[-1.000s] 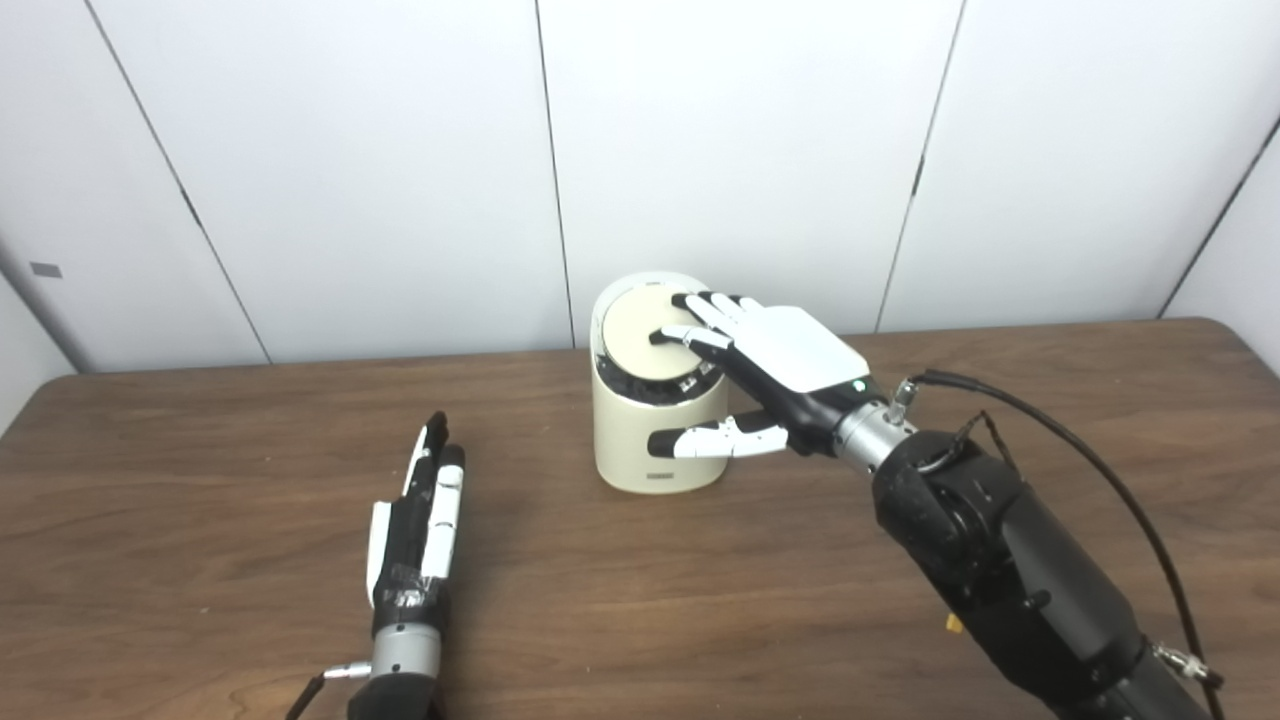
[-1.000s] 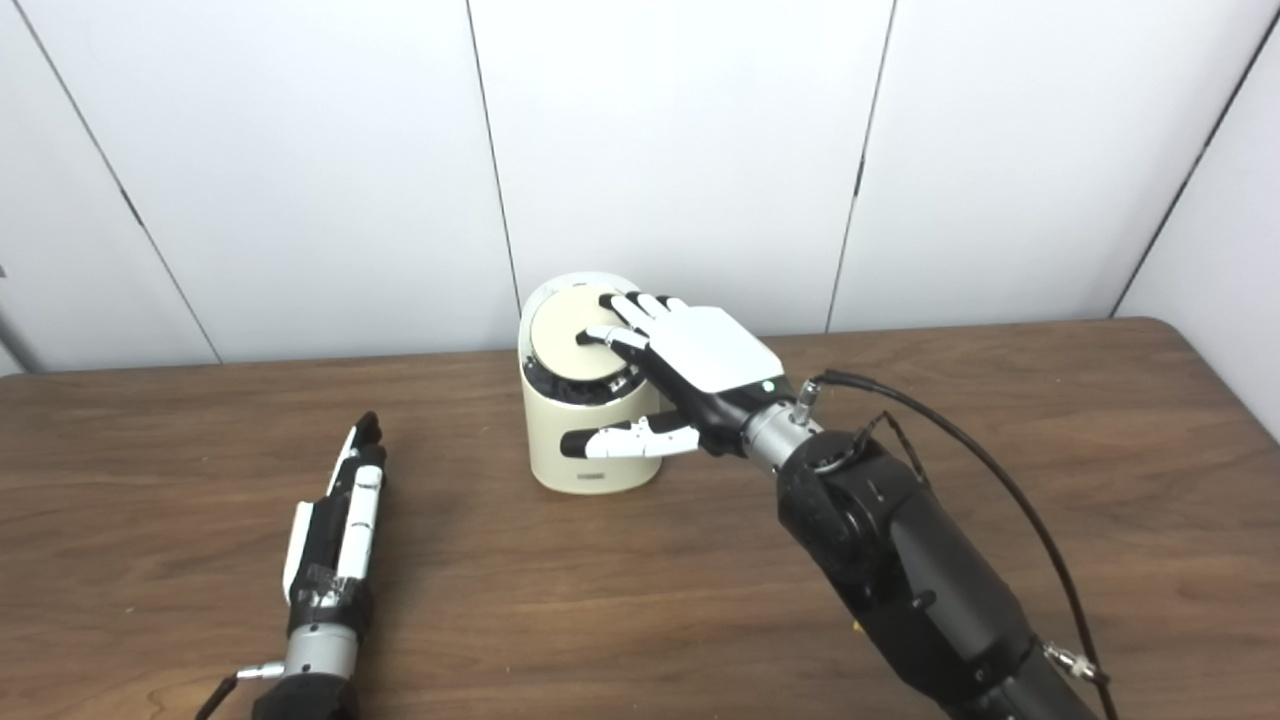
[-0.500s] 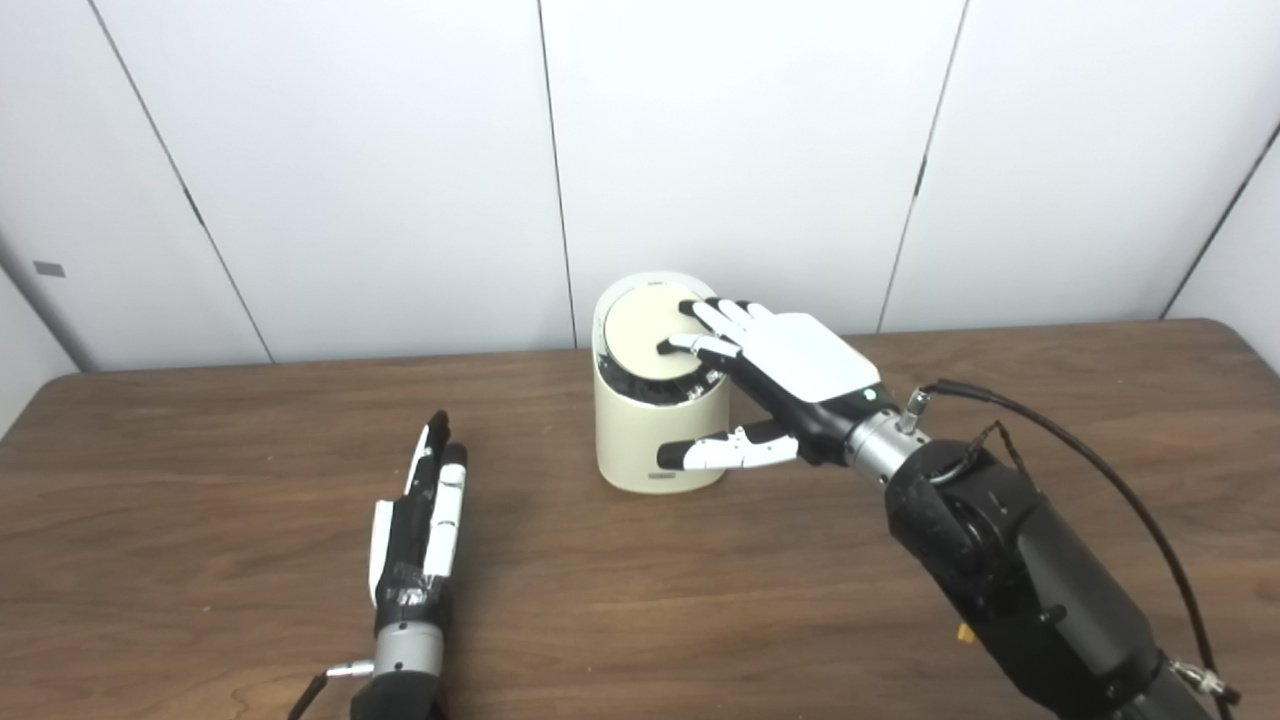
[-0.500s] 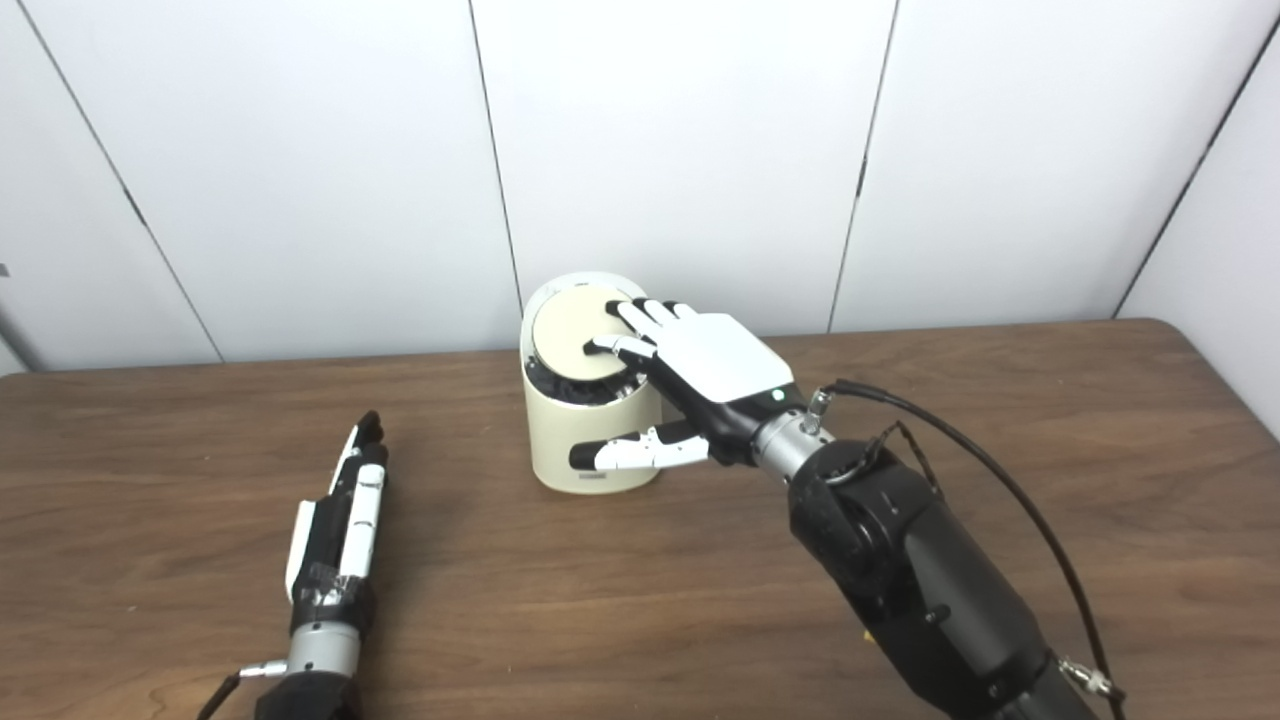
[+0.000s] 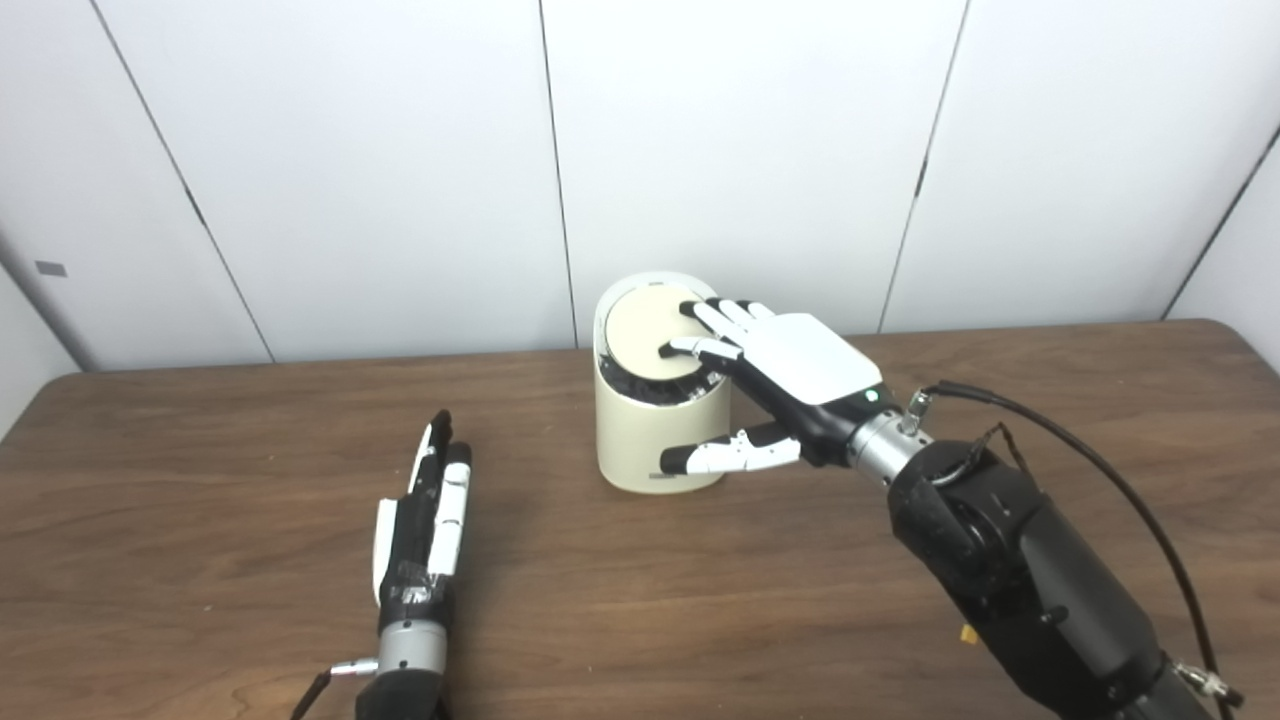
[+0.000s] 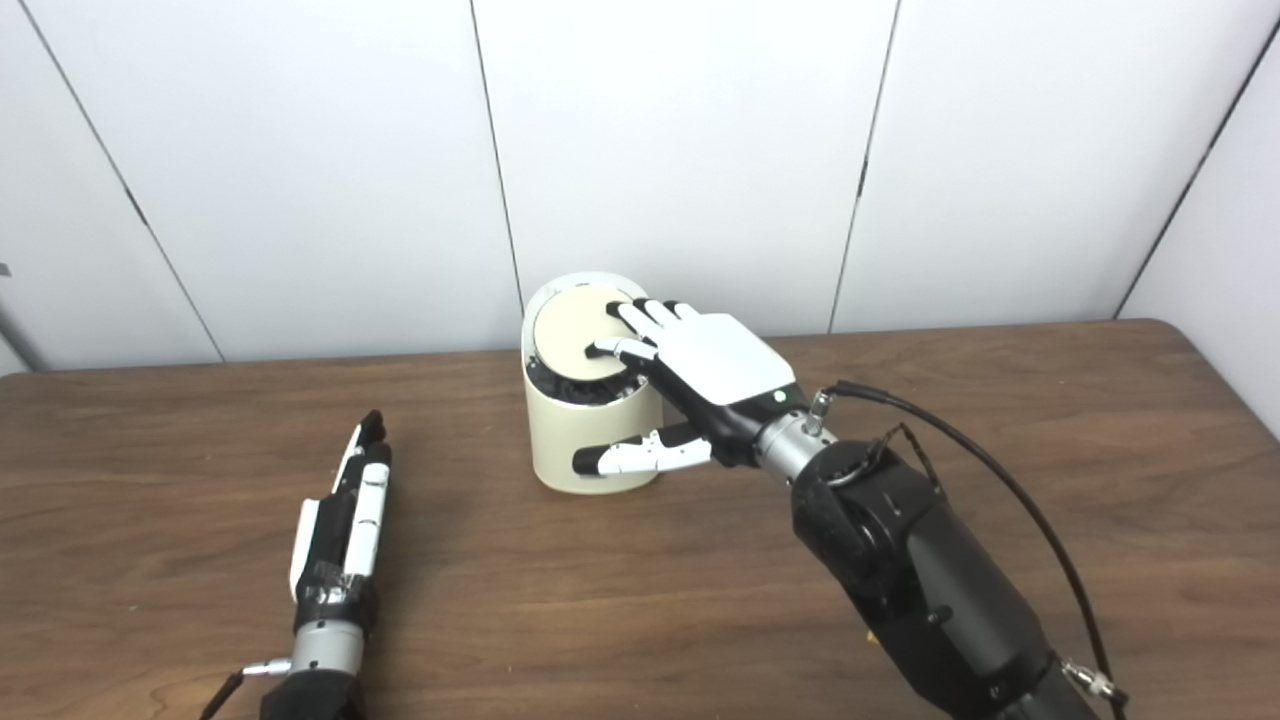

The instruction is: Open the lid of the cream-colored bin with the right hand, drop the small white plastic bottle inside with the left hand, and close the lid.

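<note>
Cream bin (image 5: 645, 440): stood at table's (image 5: 700, 600) twelve o'clock. Right hand (image 5: 775, 375): fingers spread on lid (image 5: 640, 335) (tilted). Left hand (image 5: 425, 520): flat at seven o'clock, fingers together, empty. Bottle: unseen.

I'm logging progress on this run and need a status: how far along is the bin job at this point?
Nearly finished, by the look of it. No bottle shows on the table, so it is probably already inside the bin. The left hand lies flat and empty. In hand: the right hand has its fingers on the lid, which sits tilted, not yet down in the rim. Left: get the lid shut and lift the hand off.
</note>
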Tool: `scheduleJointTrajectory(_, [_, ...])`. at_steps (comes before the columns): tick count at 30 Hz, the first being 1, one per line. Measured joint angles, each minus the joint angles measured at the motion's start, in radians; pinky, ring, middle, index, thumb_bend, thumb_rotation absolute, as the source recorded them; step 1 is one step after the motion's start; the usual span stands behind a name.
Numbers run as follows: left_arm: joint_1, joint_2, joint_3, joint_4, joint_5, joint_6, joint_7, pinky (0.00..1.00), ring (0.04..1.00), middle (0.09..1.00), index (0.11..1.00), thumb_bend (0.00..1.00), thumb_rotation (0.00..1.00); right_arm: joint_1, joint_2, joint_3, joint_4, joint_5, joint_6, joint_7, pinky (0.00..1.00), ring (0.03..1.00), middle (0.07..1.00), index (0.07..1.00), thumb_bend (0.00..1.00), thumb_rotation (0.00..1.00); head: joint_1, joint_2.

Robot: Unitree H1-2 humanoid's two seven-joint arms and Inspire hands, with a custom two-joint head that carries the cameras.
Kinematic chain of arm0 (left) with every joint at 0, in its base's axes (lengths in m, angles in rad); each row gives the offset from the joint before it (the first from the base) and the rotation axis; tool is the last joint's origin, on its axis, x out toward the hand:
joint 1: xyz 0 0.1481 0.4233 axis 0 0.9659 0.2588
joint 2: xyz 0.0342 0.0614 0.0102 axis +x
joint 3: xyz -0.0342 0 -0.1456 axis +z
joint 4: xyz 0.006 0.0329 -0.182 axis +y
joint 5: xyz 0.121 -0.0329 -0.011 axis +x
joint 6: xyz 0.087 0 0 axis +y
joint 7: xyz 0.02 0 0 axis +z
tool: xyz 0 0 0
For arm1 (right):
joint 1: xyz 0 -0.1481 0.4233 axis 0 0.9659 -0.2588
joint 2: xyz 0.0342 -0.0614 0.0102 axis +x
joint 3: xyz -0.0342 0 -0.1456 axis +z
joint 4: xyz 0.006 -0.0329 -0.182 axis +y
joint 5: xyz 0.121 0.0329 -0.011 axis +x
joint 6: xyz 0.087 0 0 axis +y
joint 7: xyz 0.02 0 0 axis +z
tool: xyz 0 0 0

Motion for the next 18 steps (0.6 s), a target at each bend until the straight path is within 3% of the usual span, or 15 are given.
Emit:
scheduleJointTrajectory(8, [-0.003, -0.003, 0.001, 0.000, -0.001, -0.001, 0.000, 1.00, 1.000, 1.000, 1.000, 0.55, 0.89, -0.030, 0.008, -0.007, 0.005, 0.002, 0.014, 0.024, 1.00, 1.000, 1.000, 0.707, 0.63, 1.00, 0.002, -0.002])
scheduleJointTrajectory(18, [-0.003, -0.003, 0.001, 0.004, 0.002, -0.005, 0.000, 1.00, 1.000, 1.000, 1.000, 0.56, 0.90, -0.023, 0.008, -0.013, -0.009, 0.015, 0.035, 0.061, 1.00, 1.000, 1.000, 0.835, 0.63, 1.00, 0.000, -0.011])
